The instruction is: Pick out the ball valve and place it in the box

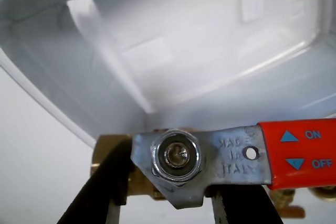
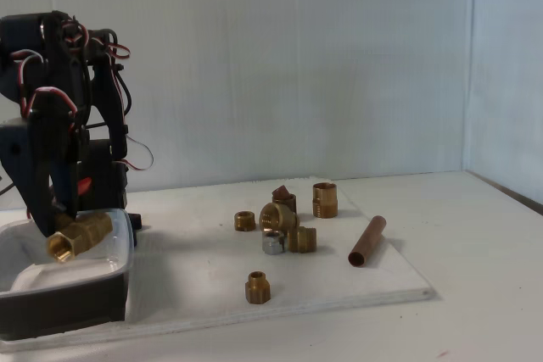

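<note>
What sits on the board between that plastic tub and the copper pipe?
In the fixed view, a cluster of small brass fittings lies between the box and the copper pipe.

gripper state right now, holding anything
Gripper: closed on the ball valve, holding it over the box.

My arm (image 2: 59, 108) stands at the left of the fixed view, folded over so that my wrist points down above the box (image 2: 119, 273). My gripper (image 2: 61, 219) hangs over the inside of the box, above its floor. My two dark fingers (image 1: 100, 192) are closed on the ball valve (image 2: 78, 235), one at each side of its brass body.
</note>
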Robot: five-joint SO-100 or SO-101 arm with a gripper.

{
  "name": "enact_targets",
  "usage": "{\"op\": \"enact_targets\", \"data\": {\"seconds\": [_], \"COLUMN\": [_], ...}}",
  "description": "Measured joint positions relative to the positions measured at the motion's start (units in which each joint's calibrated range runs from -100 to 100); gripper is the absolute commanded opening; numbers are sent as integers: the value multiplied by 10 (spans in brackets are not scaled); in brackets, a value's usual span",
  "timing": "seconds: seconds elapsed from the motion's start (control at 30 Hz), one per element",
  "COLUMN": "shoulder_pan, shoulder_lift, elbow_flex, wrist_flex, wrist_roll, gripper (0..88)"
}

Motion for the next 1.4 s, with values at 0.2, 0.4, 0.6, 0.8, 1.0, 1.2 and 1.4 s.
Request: {"op": "enact_targets", "data": {"seconds": [0.2, 0.4, 0.6, 0.8, 1.0, 1.2, 1.4], "shoulder_pan": [5, 25, 29, 50, 55, 56, 57], "shoulder_lift": [-1, -1, -1, -1, -1, -1, -1], "elbow_flex": [54, 134, 141, 142, 142, 158, 211], "wrist_flex": [-16, -73, -88, -88, -90, -128, -177], "wrist_roll": [0, 0, 0, 0, 0, 0, 0], "gripper": [57, 57, 57, 57, 57, 57, 57]}}
